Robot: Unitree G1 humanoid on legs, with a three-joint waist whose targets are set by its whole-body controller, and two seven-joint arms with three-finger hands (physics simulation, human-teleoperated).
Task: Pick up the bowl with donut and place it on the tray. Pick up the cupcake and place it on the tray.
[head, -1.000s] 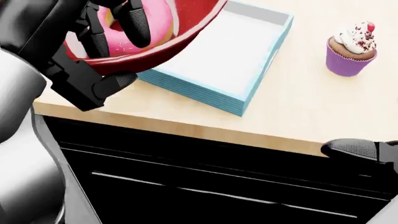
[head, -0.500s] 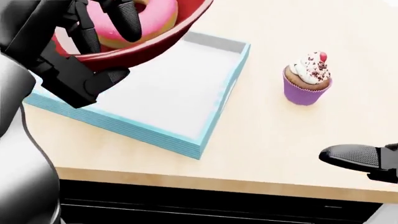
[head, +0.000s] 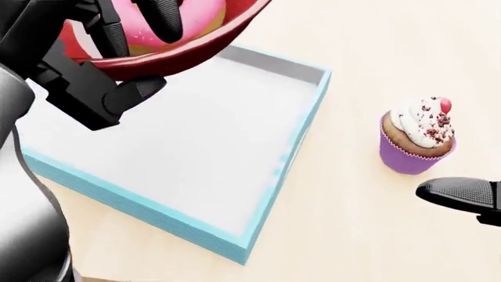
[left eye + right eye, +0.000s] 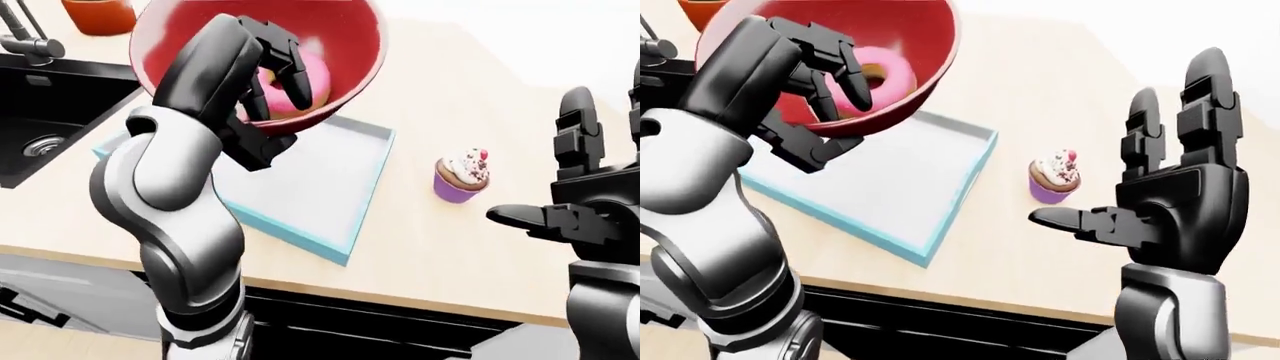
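The pale wooden counter [image 4: 450,247] carries the tray [image 3: 282,176] and, beside it, the cupcake [image 3: 417,143].

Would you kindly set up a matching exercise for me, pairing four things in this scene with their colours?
Things:
1. bowl
2. tray
3. cupcake wrapper
4. donut

Colours:
A. purple
B. pink
C. red
D. light blue rim, white inside

Pairs: 1-C, 2-D, 3-A, 4-B. The left hand holds the bowl above the tray; the right hand is open and empty beside the cupcake.
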